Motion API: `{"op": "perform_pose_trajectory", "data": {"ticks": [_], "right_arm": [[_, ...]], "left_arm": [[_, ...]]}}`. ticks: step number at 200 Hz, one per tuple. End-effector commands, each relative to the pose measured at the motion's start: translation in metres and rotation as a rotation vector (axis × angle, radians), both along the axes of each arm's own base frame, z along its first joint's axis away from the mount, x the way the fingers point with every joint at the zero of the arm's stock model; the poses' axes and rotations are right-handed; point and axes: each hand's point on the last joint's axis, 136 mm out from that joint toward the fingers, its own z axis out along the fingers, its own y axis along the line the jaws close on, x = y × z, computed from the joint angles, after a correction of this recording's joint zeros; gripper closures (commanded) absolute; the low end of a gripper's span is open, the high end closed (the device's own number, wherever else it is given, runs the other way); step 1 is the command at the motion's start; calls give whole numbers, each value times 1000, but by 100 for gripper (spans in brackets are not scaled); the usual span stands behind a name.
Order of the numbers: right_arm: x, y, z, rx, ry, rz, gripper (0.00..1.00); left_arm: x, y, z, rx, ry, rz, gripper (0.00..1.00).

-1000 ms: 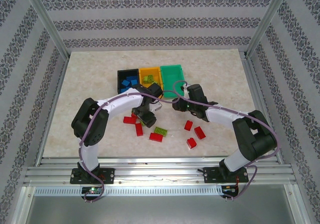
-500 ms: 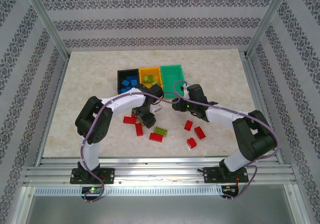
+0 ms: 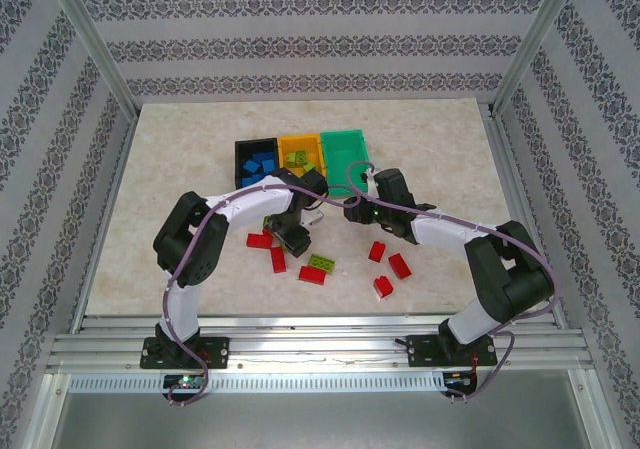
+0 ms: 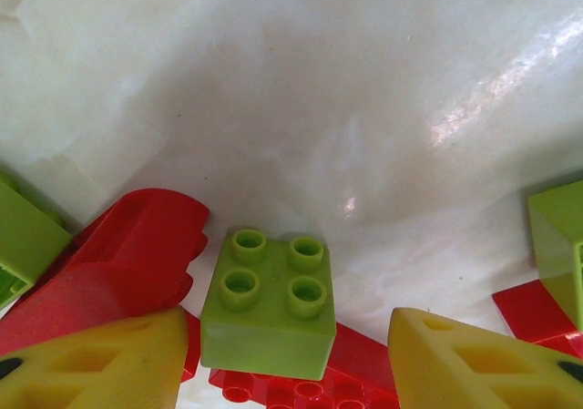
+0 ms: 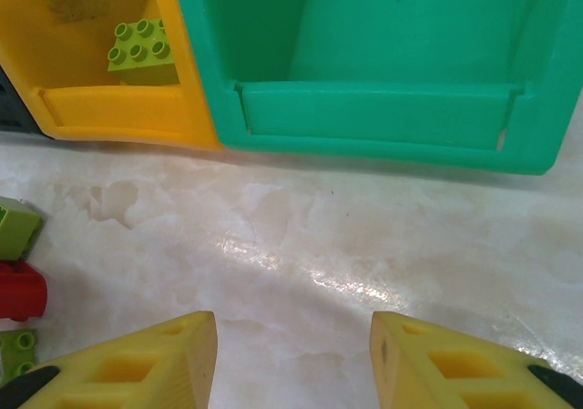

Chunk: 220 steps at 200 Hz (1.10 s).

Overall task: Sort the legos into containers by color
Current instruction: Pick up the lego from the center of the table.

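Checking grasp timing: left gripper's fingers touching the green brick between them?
Apart. Left wrist view: fingers of the left gripper flank the green brick, visible gap both sides.

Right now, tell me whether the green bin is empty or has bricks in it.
Empty. In the right wrist view the green bin shows bare floor and walls; from above, no brick lies in it.

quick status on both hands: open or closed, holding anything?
Left hand: open, fingers either side of a lime green brick, not gripping it.
Right hand: open, empty, over the table in front of the green bin.
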Motion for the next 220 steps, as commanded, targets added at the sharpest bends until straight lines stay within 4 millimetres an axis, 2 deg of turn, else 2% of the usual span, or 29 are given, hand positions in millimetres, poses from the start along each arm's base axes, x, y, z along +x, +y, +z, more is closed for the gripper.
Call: {"op": "perform_pose_trajectory", "data": {"ticks": [1, 15, 66, 84, 159, 198, 220], "right_arm": [[2, -2, 4, 23, -12, -9, 51], [2, -2, 4, 22, -12, -9, 51], [1, -1, 5, 26, -12, -6, 51], [1, -1, 5, 27, -12, -6, 51], [2, 0, 3, 30, -7, -6, 51], [2, -1, 3, 27, -8, -10, 51], [4, -3, 3, 21, -12, -18, 51]], "left_arm": [[-6, 4, -11, 29, 50, 16, 41], [-6, 4, -11, 31, 51, 18, 45], [-6, 4, -12, 34, 55, 17, 49], [-4, 4, -9, 32, 43, 19, 53], [10, -3, 27, -61, -103, 16, 70], [18, -6, 48, -116, -193, 17, 71], [26, 1, 61, -115, -257, 31, 72]]}}
